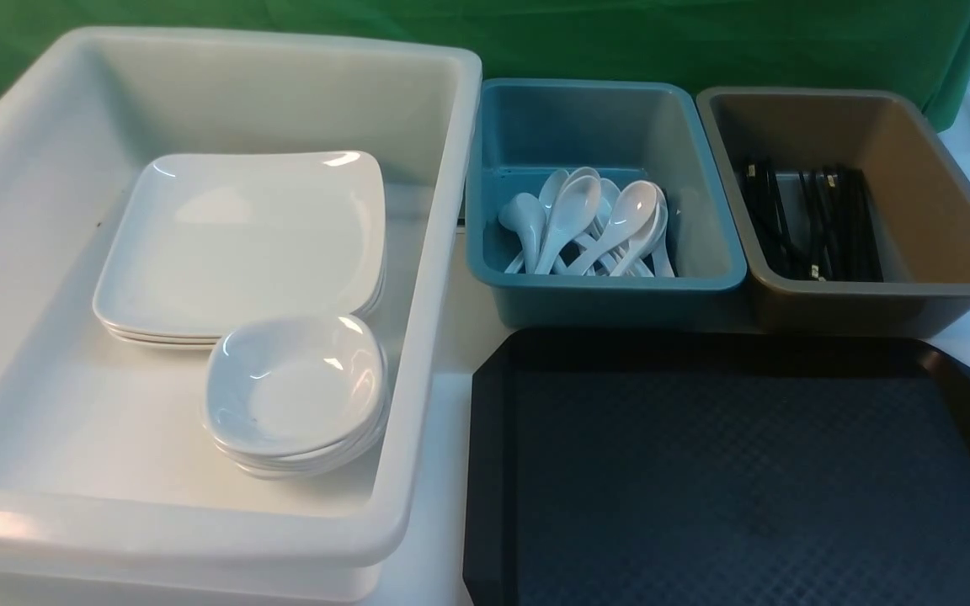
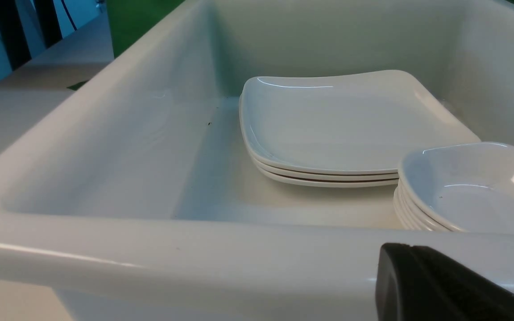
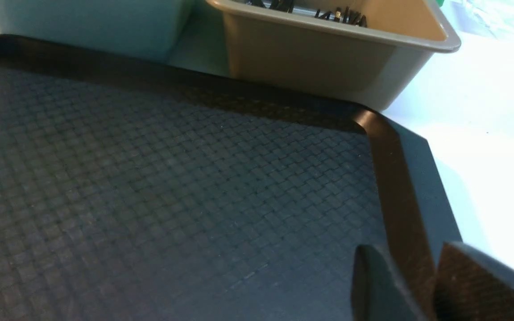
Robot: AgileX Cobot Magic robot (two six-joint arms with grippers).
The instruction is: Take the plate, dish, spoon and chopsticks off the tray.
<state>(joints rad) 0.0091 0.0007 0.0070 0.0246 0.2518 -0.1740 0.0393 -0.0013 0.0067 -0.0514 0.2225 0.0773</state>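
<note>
The black tray (image 1: 704, 471) lies at the front right with nothing on it; the right wrist view shows its diamond-textured surface (image 3: 150, 178) bare. A stack of large white plates (image 1: 241, 244) (image 2: 341, 120) and a stack of small deep dishes (image 1: 295, 387) (image 2: 475, 187) sit in the white tub. Several white spoons (image 1: 594, 223) lie in the teal tub. Black chopsticks (image 1: 813, 223) (image 3: 341, 15) lie in the brown-grey tub. My left gripper (image 2: 411, 249) is shut and empty just outside the white tub's near rim. My right gripper (image 3: 411, 272) is open and empty over the tray's rim.
The white tub (image 1: 199, 530) (image 2: 150, 249) fills the left side. The teal tub (image 1: 603, 286) (image 3: 83, 22) and the brown-grey tub (image 1: 940, 244) (image 3: 328, 58) stand side by side behind the tray. A green cloth hangs at the back.
</note>
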